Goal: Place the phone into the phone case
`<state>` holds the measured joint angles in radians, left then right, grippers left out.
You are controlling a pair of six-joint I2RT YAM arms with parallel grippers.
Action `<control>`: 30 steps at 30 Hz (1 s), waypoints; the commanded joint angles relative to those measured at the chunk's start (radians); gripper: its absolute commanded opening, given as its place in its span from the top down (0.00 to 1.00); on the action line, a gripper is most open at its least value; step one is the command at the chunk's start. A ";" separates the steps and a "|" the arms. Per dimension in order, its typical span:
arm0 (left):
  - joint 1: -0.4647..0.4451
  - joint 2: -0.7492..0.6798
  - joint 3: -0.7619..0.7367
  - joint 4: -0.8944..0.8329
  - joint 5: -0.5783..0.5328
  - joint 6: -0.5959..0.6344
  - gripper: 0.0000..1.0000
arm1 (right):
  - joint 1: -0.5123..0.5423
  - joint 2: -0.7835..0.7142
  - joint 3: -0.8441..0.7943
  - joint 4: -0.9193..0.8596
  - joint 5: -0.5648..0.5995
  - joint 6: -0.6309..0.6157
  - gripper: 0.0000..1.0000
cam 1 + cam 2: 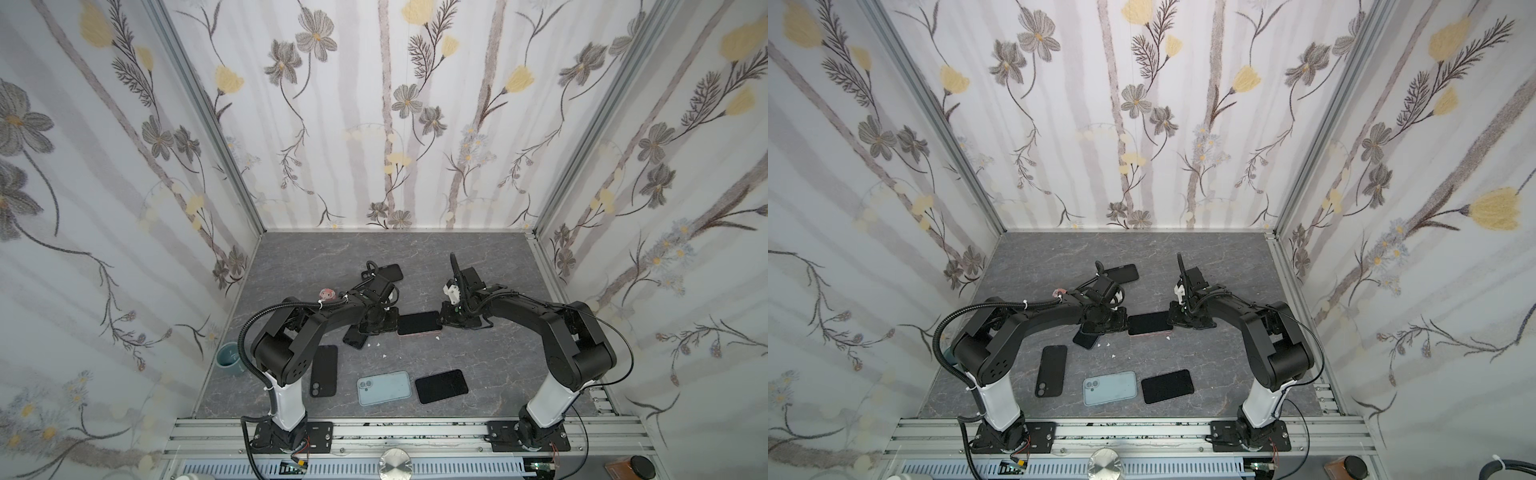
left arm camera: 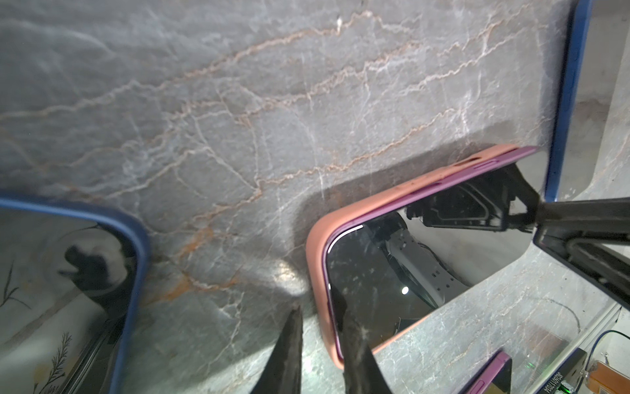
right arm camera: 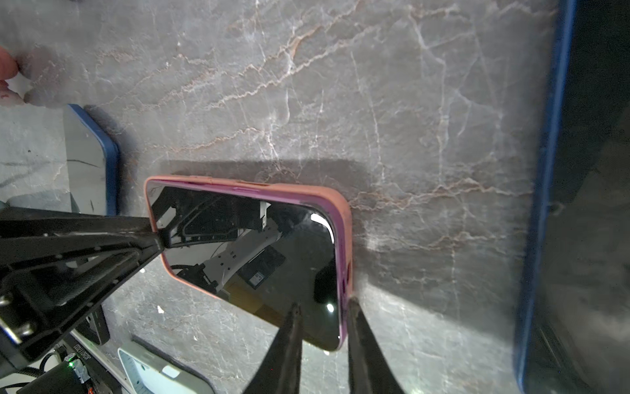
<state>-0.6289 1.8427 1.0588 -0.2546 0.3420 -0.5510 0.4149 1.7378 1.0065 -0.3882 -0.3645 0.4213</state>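
Note:
A phone [image 1: 419, 323] [image 1: 1150, 323] with a dark screen [image 2: 409, 266] [image 3: 272, 256] and a purple edge lies face up inside a salmon-pink phone case [image 2: 315, 245] [image 3: 344, 204] mid-table. Along one long side the purple edge shows above the case rim. My left gripper [image 1: 394, 326] [image 2: 320, 310] stands at the phone's left end, narrowly open: one finger on the screen, the other on the table outside the rim. My right gripper [image 1: 443, 320] [image 3: 324, 303] straddles the right end the same way, its outer finger against the case edge.
A dark phone [image 1: 388, 273] lies at the back, another [image 1: 355, 337] under the left arm. Near the front lie a black case [image 1: 324, 370], a light-blue phone [image 1: 384, 387] and a black rectangle [image 1: 441, 386]. A teal cup [image 1: 228, 359] stands far left. White bits [image 1: 384, 356] dot the table.

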 commanded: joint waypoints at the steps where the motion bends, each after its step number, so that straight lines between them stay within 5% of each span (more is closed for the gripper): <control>1: 0.001 0.002 -0.013 0.011 0.011 -0.009 0.79 | 0.012 0.010 0.006 -0.001 -0.036 -0.013 0.76; 11: -0.002 -0.002 -0.041 0.028 0.015 -0.018 0.78 | 0.033 0.015 -0.011 0.007 -0.048 0.002 0.89; 30: -0.002 0.000 -0.053 0.002 -0.057 0.019 0.78 | 0.033 -0.016 -0.006 -0.066 0.028 -0.015 0.85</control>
<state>-0.6296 1.8332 1.0142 -0.1890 0.3584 -0.5518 0.4446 1.7313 0.9951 -0.4049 -0.3309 0.4179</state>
